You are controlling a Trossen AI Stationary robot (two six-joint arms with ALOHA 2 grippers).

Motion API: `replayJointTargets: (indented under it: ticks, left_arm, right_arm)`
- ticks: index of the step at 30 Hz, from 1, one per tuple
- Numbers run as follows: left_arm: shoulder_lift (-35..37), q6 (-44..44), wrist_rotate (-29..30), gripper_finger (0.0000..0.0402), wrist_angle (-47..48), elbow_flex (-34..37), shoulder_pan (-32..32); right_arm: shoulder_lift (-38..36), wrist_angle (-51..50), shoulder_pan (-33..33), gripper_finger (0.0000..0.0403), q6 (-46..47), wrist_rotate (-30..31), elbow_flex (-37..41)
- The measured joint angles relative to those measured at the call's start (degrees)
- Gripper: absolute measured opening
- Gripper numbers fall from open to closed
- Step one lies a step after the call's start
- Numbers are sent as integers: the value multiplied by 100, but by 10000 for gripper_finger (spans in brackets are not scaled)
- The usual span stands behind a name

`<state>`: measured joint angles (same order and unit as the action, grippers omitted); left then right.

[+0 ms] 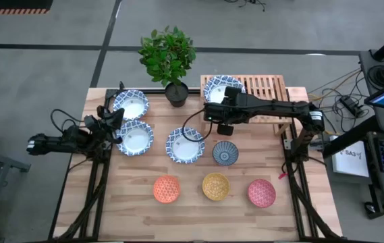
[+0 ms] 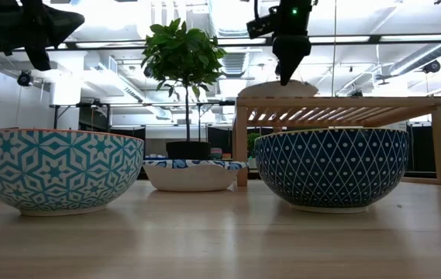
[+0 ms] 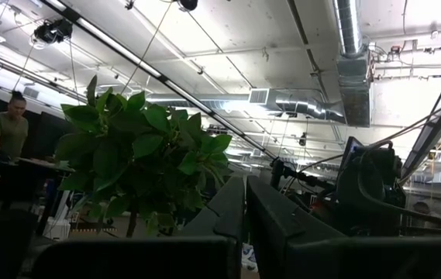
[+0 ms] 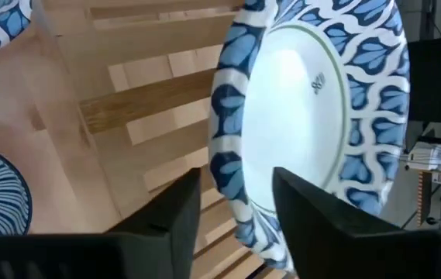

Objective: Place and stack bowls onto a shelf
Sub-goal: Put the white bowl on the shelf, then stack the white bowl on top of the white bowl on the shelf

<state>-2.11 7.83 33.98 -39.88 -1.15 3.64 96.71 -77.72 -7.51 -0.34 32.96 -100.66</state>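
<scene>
The surface (image 1: 192, 209) is a tabletop of light wooden planks. At its far edge right of centre stands the shelf (image 1: 272, 88), a low rack of pale slats, with one blue-and-white bowl (image 1: 220, 86) resting on its left end. A black plant pot (image 1: 176, 93) stands just left of the shelf. Three wide blue-and-white bowls lie on the planks: one (image 1: 131, 104) near the far left, one (image 1: 135, 138) in front of it, one (image 1: 185, 144) near the middle. A small dark blue bowl (image 1: 225, 152) sits just right of that. Along the front, an orange bowl (image 1: 166, 188), a yellow bowl (image 1: 215, 185) and a pink-red bowl (image 1: 261, 192) form a row.
</scene>
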Motion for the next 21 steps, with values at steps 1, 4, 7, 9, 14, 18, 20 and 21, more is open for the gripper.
replayJointTargets:
  ticks: [1, 4, 7, 9, 14, 18, 20, 21]
  left_arm:
    - [0, -11, 0, 0, 2, 0, 2]
    - [0, -240, -2, 0, 61, 0, 0]
    - [0, -564, -9, 0, 253, 0, 1]
    - [-10, -836, -17, 0, 433, 0, 1]
    - [-309, -1598, -20, 0, 750, 0, 1]
    - [-748, -1632, -18, 0, 306, 0, -3]
    - [-995, -1624, -18, 0, 51, 0, -4]
    - [-1121, -1615, -18, 0, -75, 0, -4]
  right_arm:
    - [-40, 1, 11, 168, 17, -7, 0]
    - [-239, -1, 65, 184, 141, -61, 0]
    - [-529, 52, 176, 189, 404, -295, 0]
    - [-767, 162, 335, 189, 651, -340, 44]
    - [-1621, 996, 1031, 187, 969, -283, 748]
    - [-2403, 2234, 1729, 187, 1170, -247, 1734]
    - [-2721, 2911, 2083, 187, 1231, -212, 2235]
    - [-2856, 3246, 2254, 187, 1239, -162, 2488]
